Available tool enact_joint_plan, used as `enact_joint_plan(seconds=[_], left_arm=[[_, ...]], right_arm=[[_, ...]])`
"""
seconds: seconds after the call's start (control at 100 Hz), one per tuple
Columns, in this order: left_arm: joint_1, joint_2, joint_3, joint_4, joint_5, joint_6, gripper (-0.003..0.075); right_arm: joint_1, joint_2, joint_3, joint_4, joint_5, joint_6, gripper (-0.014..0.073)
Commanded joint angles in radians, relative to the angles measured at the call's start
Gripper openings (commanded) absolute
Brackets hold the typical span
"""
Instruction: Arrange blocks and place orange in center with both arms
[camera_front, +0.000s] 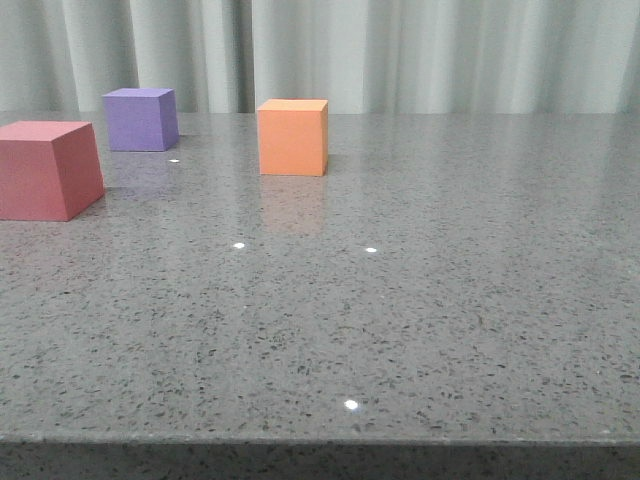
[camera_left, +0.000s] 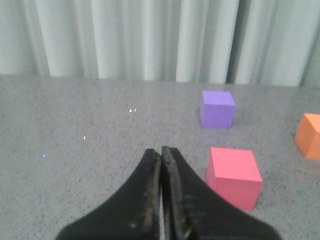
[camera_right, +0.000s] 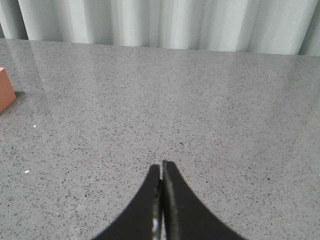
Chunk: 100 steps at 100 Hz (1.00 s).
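Just ahead and right of your left gripper (camera_left: 161, 150), fingers pressed together and empty, the matte red-pink cube (camera_left: 234, 176) is sitting; the matte orange cube (camera_left: 309, 135) beyond. Spread wide before approaching; right gripper (camera_right: 161, 164) likewise pinched.

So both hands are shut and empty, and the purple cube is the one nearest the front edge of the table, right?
Not quite. Both the left hand and the right hand are shut and empty, but the front view shows the red-pink cube nearest the table's front edge; the purple cube sits farthest back.
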Motion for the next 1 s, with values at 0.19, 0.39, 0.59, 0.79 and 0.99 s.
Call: enact_joint_plan(seconds=[0.19,0.39,0.59,0.79,0.99], left_arm=[[0.004,0.299,-0.28,0.01,0.272,-0.005,-0.0019],[0.004,0.392,-0.302,0.004,0.332,-0.005,-0.0019],[0.004,0.416,-0.302,0.002,0.342,-0.005,-0.0019],[0.004,0.424,-0.302,0.002,0.35,-0.005,-0.0007],[0.004,0.424,-0.302,0.004,0.355,-0.005,0.0286]], right_arm=[[-0.005,0.003,-0.027,-0.024,-0.078,-0.001,-0.0067],[-0.005,0.003,-0.027,-0.024,-0.078,-0.001,-0.0067],[-0.005,0.003,-0.027,-0.024,-0.078,-0.001,-0.0067],[-0.005,0.003,-0.027,-0.024,-0.078,-0.001,-0.0067],[-0.005,0.003,-0.027,-0.024,-0.078,-0.001,-0.0067]])
